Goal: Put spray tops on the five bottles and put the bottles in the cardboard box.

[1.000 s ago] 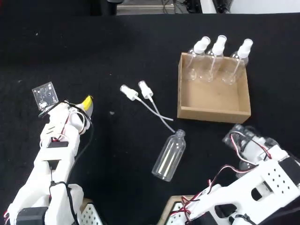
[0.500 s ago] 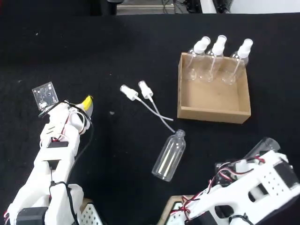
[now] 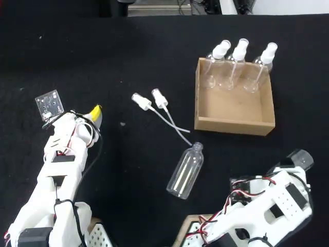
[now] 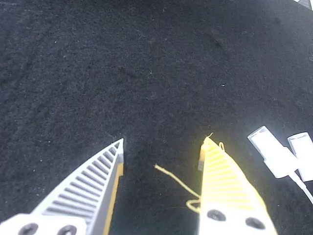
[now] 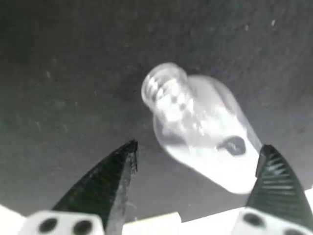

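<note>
A capless clear bottle [image 5: 200, 122] lies between the wide-apart fingers of my right gripper [image 5: 198, 144]. It rests against one finger, with a gap to the other. Its base [image 3: 299, 159] pokes out past the right arm [image 3: 272, 206] at the front right. A second capless bottle [image 3: 186, 171] lies on the black table at centre. Two spray tops [image 3: 141, 101] [image 3: 160, 96] with long tubes lie behind it. My left gripper [image 4: 163, 143] stands open over bare table at the left, the spray tops [image 4: 274, 154] off to one side.
The cardboard box [image 3: 234, 125] stands at the back right. Three capped bottles [image 3: 236, 64] lean against its far wall. The arms' white bases [image 3: 97, 236] sit at the table's front edge. A small square board [image 3: 50, 104] lies by the left arm.
The right arm has turned and lowered its gripper, and the bottle is still at it. The left arm, lying bottle and spray tops have not moved.
</note>
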Tool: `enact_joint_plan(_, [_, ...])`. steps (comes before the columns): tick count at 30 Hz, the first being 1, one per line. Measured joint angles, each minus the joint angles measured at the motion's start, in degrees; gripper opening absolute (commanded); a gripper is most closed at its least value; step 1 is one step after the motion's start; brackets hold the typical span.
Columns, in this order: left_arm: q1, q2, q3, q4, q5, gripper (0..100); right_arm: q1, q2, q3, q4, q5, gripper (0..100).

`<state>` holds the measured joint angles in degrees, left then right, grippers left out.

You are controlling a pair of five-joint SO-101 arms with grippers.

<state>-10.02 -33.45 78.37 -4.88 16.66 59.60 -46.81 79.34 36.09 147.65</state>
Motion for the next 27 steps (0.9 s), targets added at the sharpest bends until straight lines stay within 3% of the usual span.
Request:
enact_joint_plan(7, [0.0, 0.0, 0.0, 0.0, 0.0, 25, -5.27, 0.0, 0.18, 0.18, -16.0, 33.9])
enact_joint_plan(16, [0.0, 0.0, 0.0, 0.0, 0.0, 25, -5.54, 0.0, 0.18, -2.46, -20.13, 34.2])
enact_joint_plan(21, [0.0, 0.0, 0.0, 0.0, 0.0, 25, -6.51, 0.0, -1.14, -1.85, -32.35, 34.0])
enact_joint_plan(27, [0.0, 0.0, 0.0, 0.0, 0.0, 25, -7.03, 0.0, -13.63, 18.29, -35.52, 34.0])
